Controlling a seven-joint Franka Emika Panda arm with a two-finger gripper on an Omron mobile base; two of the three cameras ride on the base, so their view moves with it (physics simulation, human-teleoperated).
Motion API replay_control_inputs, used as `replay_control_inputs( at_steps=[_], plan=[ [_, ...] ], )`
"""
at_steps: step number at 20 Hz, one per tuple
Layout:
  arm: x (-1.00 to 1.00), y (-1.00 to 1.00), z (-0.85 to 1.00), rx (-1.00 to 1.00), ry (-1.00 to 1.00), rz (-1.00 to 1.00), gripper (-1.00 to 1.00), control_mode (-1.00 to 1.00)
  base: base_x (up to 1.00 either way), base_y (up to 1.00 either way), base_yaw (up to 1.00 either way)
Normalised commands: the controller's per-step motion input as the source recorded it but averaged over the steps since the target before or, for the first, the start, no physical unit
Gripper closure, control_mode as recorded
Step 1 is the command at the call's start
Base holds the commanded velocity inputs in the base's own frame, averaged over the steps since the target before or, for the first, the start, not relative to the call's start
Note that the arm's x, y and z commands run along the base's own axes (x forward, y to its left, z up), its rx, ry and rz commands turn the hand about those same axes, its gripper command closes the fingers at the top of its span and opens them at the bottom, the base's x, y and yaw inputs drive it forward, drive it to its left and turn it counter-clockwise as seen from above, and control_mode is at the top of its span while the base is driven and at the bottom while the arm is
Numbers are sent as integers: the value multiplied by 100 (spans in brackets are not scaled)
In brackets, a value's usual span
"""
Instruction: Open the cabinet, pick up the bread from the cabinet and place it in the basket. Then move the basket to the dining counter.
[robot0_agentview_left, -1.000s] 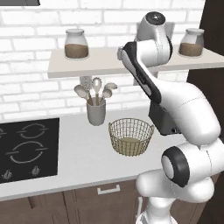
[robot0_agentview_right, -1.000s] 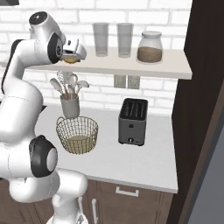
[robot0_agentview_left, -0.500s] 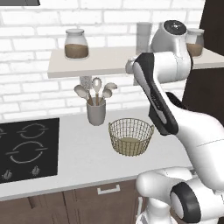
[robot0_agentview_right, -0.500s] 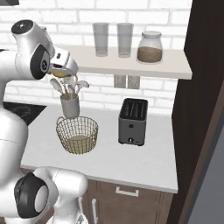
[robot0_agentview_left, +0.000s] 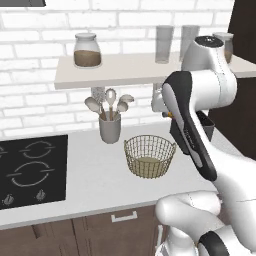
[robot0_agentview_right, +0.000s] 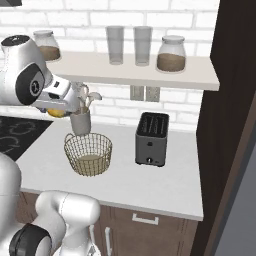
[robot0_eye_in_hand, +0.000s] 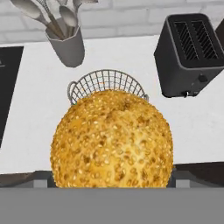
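Hand view, item one: we log the bread (robot0_eye_in_hand: 111, 140), a seeded golden bun, pressed between the dark fingers (robot0_eye_in_hand: 187, 174) of the gripper (robot0_eye_in_hand: 111, 177), which we find closed on it from either side. Just past the bun, at 12 o'clock from it, the rim of the basket (robot0_eye_in_hand: 105, 83) shows on the white worktop (robot0_eye_in_hand: 39, 109). The grey utensil crock (robot0_eye_in_hand: 66, 43) stands at 11 o'clock and the black toaster (robot0_eye_in_hand: 192, 54) at 2 o'clock.

Left base view, item two: we note the basket (robot0_agentview_left: 149, 156) upright on the worktop (robot0_agentview_left: 85, 175), its beige base bare. The crock (robot0_agentview_left: 110, 127) sits near it at 10 o'clock, apart from it. The cooktop (robot0_agentview_left: 30, 167) lies at 9 o'clock. The arm (robot0_agentview_left: 200, 100) arches over the basket's right side; a sliver of orange bun (robot0_agentview_left: 169, 114) shows at the hand, above the basket.

Right base view, item three: we record the bun (robot0_agentview_right: 56, 112) at the gripper (robot0_agentview_right: 59, 107), held in the air at 11 o'clock from the basket (robot0_agentview_right: 88, 153). The toaster (robot0_agentview_right: 152, 139) stands at 3 o'clock from the basket, apart. On the shelf (robot0_agentview_right: 135, 74) we count two jars (robot0_agentview_right: 171, 53) and two glasses (robot0_agentview_right: 115, 45).
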Motion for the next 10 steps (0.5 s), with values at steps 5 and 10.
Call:
replay_control_inputs(
  at_steps=[5, 10],
  plan=[
    [-4, 0, -89, -1, 11, 3, 100, -100, 0, 0, 0],
    [10, -2, -69, -3, 6, 2, 100, -100, 0, 0, 0]
  ],
)
